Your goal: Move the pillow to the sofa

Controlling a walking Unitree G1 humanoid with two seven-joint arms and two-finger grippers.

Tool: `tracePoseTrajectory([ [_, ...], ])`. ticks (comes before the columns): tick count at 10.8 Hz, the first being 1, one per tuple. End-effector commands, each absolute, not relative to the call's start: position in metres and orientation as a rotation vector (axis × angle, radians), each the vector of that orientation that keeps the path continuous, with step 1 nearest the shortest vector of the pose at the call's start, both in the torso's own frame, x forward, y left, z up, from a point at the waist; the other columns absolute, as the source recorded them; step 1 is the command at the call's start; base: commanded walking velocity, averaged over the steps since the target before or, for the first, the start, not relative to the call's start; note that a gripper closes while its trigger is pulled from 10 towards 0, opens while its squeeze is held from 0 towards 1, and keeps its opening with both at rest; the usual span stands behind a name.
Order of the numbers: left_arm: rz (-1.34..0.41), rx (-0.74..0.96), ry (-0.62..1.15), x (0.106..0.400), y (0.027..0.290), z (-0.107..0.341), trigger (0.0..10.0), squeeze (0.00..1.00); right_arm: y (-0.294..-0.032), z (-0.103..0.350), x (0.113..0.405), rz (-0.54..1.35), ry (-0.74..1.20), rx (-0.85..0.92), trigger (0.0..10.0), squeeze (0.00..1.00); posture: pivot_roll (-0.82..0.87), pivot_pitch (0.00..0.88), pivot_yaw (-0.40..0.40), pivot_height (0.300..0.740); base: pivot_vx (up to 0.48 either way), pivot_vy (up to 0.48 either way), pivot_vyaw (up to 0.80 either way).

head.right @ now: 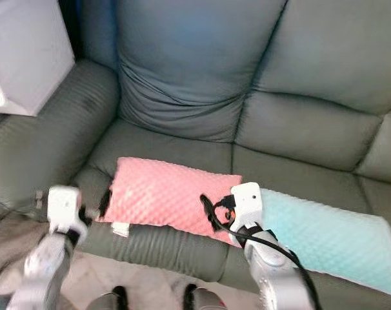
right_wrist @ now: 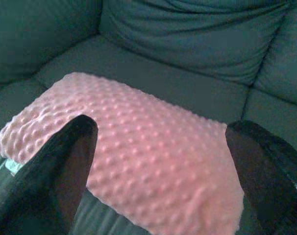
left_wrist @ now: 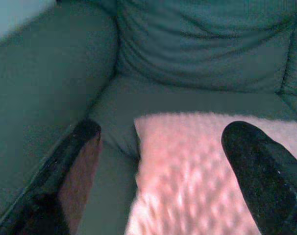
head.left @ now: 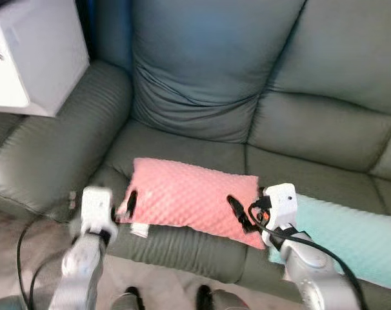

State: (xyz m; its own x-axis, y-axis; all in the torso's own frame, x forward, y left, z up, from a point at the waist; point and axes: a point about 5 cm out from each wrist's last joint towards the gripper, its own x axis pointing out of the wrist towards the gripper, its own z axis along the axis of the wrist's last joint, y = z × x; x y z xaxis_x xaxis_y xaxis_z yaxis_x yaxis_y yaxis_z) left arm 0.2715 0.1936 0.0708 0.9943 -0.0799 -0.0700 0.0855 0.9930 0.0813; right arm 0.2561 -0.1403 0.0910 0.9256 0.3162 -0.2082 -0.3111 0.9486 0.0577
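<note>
- Both silver arms reach forward from the bottom of the head views, one at each end of the pink pillow [head.left: 192,201], as you would to set down something wide and floppy.
- Left tool [head.left: 129,204] sits at the pillow's left end with its fingers [left_wrist: 251,161] spread wide; the wrist view shows one finger over the dimpled fabric and the other out over the seat, so nothing is pinched.
- Right tool [head.left: 239,214] rests at the right end, also wide, fingers straddling the pillow rather than gripping it.
- Pillow lies flat on the front of the grey sofa [head.left: 202,77] seat, just beside a light blue pillow [head.right: 318,236].
- Placement looks done; backing away seems next.
</note>
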Motion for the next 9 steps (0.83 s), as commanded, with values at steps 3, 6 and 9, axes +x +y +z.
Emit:
tracePoseTrajectory([
  [3, -0.137, 0.095, 0.154, 0.277, 0.190, 0.057, 10.0, 0.00, -0.148, 0.083, 0.255, 0.256, 0.248, 0.021, 10.0, 0.00, -0.13, 0.149, -0.036, 0.740, 0.000, 0.000, 0.00],
  [6, -0.128, 0.066, 0.152, 0.281, 0.190, 0.056, 10.0, 0.00, -0.152, 0.081, 0.257, 0.238, 0.233, 0.055, 10.0, 0.00, -0.13, 0.138, -0.041, 0.740, 0.000, 0.000, 0.00],
  [9, -0.077, 0.081, 0.084, 0.289, 0.194, 0.070, 10.0, 0.00, -0.154, 0.097, 0.268, 0.184, 0.128, 0.060, 10.0, 0.00, -0.13, 0.132, -0.031, 0.740, 0.000, 0.000, 0.00],
])
